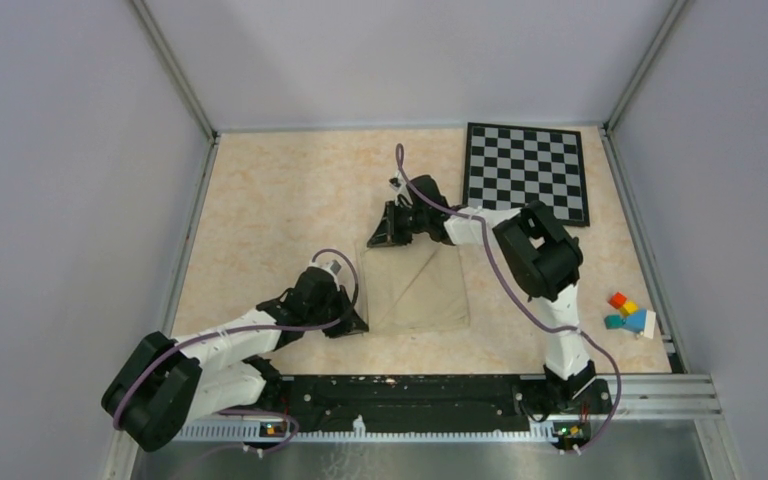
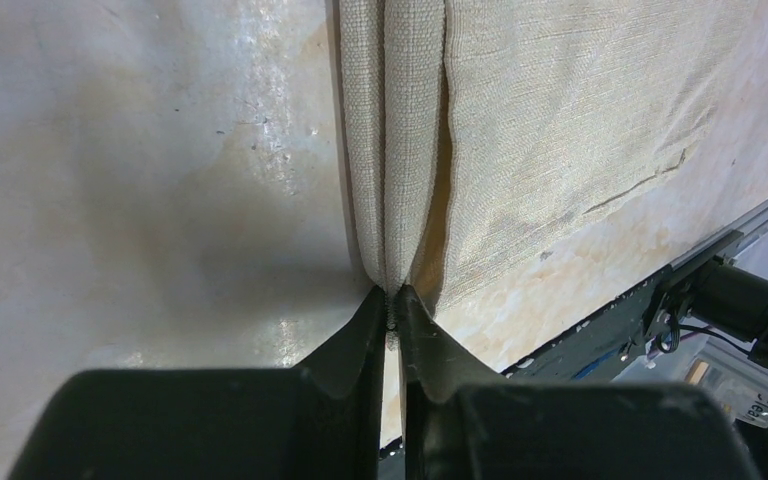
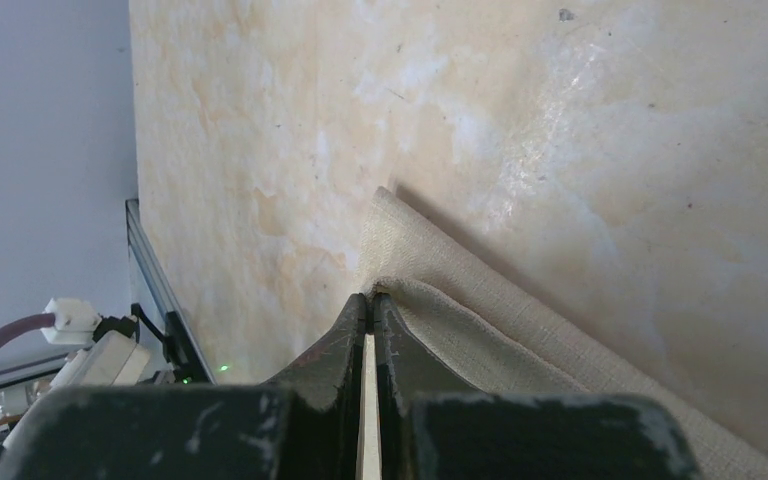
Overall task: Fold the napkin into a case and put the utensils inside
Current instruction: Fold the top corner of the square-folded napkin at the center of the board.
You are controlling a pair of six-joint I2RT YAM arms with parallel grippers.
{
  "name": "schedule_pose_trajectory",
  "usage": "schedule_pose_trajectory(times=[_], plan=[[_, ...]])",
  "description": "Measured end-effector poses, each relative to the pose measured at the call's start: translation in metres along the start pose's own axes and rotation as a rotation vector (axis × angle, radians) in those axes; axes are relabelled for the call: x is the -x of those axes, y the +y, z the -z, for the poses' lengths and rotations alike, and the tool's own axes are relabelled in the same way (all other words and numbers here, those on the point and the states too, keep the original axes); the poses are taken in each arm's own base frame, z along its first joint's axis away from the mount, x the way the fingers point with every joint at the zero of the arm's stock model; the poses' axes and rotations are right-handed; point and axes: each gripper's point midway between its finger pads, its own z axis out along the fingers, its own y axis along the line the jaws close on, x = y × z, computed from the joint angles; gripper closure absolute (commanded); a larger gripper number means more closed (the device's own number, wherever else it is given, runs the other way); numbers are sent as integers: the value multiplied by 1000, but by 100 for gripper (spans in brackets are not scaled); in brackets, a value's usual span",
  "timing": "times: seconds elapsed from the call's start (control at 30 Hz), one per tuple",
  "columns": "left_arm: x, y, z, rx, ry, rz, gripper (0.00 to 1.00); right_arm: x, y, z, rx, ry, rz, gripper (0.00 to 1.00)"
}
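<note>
a pale, stone-look table [image 1: 260, 200] sits between grey walls, and the napkin [image 1: 415, 290] lies flat in the middle of it, just past the two arms. the left gripper [image 1: 355, 322] is squeezed tight on the near left corner of the napkin, and the cloth bunches into a ridge at its tips. the right gripper [image 1: 385, 235] is pinched on the far left corner. i think the step is pulling the left edge a little to the left to straighten it. to do it well, both arms should lift only a little, together, and move left at the same speed so the edge comes out straight. the checkered board [image 1: 527, 172] is at the far right, close to the right arm's elbow, so that arm should swing with care. the small coloured blocks [image 1: 628, 312] lie at the near right, well apart from the cloth. i cannot see the utensils
</note>
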Motion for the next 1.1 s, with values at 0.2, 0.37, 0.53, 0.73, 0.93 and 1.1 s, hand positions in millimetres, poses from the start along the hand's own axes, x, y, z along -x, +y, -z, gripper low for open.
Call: schedule_pose_trajectory(times=[0.2,0.37,0.53,0.73,0.93,1.1], plan=[[0,0,0,2,-1,0,90,-3,-7,-6,-9,13,-16,100],[0,1,0,4,-3,0,95,3,-5,-11,1,3,-8,100],[0,1,0,6,-5,-1,94,0,-11,-16,-5,12,-15,100],[0,2,2,11,-9,-1,81,-1,-14,-18,-9,16,-18,100],[0,7,12,31,-34,0,72,-1,-12,-18,1,22,-17,100],[1,4,24,15,-58,-6,65,-2,-11,-18,9,25,-16,100]])
